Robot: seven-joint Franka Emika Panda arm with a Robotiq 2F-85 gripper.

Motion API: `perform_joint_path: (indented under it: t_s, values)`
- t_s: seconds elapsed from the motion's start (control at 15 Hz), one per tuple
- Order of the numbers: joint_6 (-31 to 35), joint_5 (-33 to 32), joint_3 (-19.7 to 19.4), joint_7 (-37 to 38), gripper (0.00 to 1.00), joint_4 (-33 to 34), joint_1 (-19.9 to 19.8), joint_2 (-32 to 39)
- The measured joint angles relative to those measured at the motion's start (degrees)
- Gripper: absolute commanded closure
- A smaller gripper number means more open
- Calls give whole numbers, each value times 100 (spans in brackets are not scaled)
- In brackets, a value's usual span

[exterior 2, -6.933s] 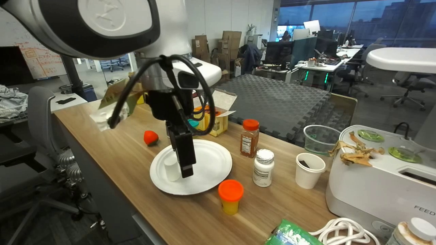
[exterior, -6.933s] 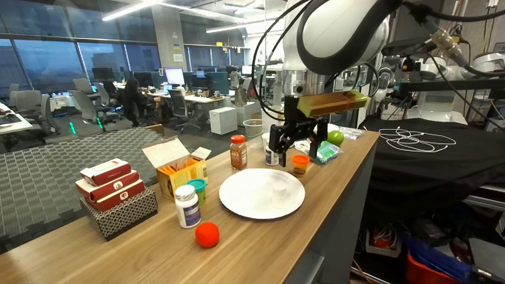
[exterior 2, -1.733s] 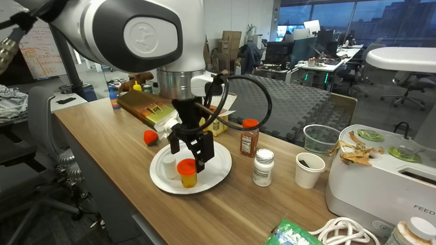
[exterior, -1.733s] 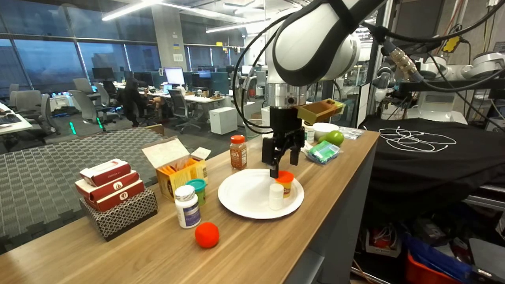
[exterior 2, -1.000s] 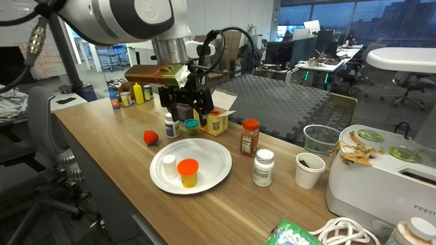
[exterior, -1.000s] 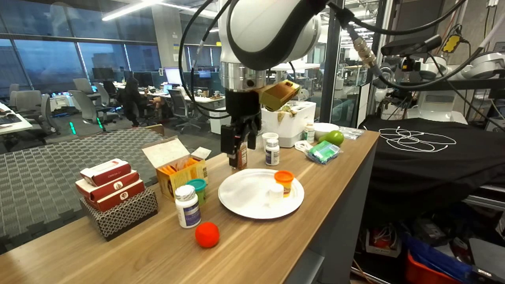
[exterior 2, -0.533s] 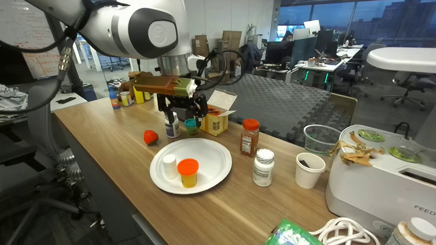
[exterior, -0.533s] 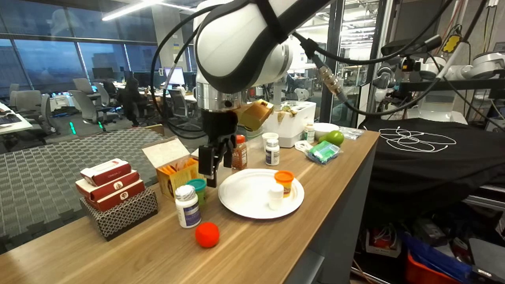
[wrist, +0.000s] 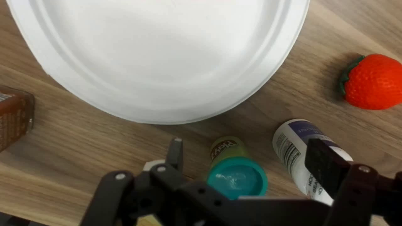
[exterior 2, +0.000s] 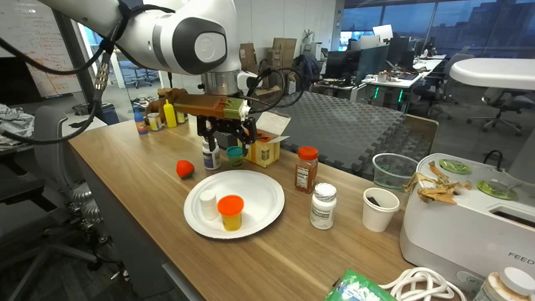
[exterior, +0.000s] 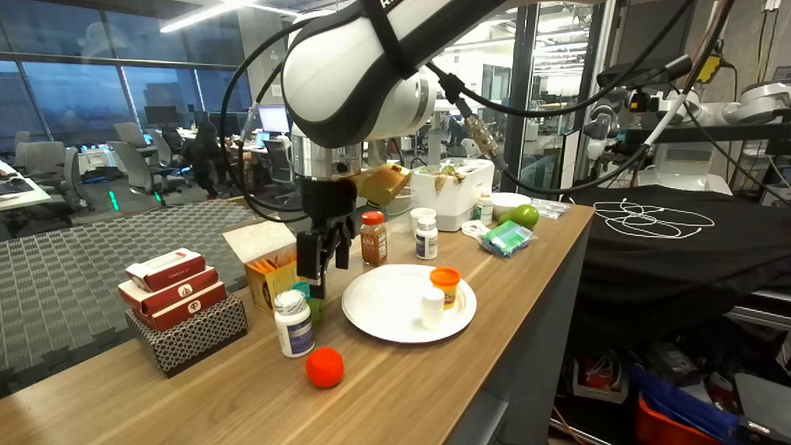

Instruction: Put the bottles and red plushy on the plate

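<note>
White and round, the plate (exterior 2: pixel 259 192) is occupied by a plain white bottle (exterior 2: pixel 208 205) and an orange-capped tub (exterior 2: pixel 231 217), both upright. Near its rim, the red plushy (exterior: pixel 324 368), a purple-labelled bottle (exterior: pixel 295 326), a teal-capped tub (exterior 2: pixel 235 157) and a red-capped jar (exterior 2: pixel 306 169) are set on the table (exterior: pixel 395 392). In the wrist view the teal-capped tub is seen between the fingers (wrist: pixel 325 164) of the gripper (exterior 2: pixel 228 147), spread wide.

The white plate (exterior 2: pixel 257 190) lies on the bench (exterior 2: pixel 259 267), a white bottle (exterior 2: pixel 208 205) and orange-capped tub (exterior 2: pixel 231 214) upright on it. Over toward the window-side edge stand a teal-capped tub (exterior 2: pixel 235 156), purple-labelled bottle (exterior: pixel 295 326) and red-capped bottle (exterior: pixel 374 240), the strawberry-like red plushy (wrist: pixel 373 82) further in.
</note>
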Motion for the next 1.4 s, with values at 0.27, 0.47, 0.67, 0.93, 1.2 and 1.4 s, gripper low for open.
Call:
perform_joint_path:
  t_s: [0.27,0.47,0.67,0.93,1.2,1.4]
  values:
    - [-212,38,57,-64,0,346,2,270]
    - [-355,38,66,-65,0,640,9,480]
    - [-448,38,66,-65,0,920,25,702]
    - [-544,38,66,-65,0,1280,46,943]
    - [-629,38,66,-65,26,1604,66,1120]
    - [-676,38,66,-65,49,1758,69,1201]
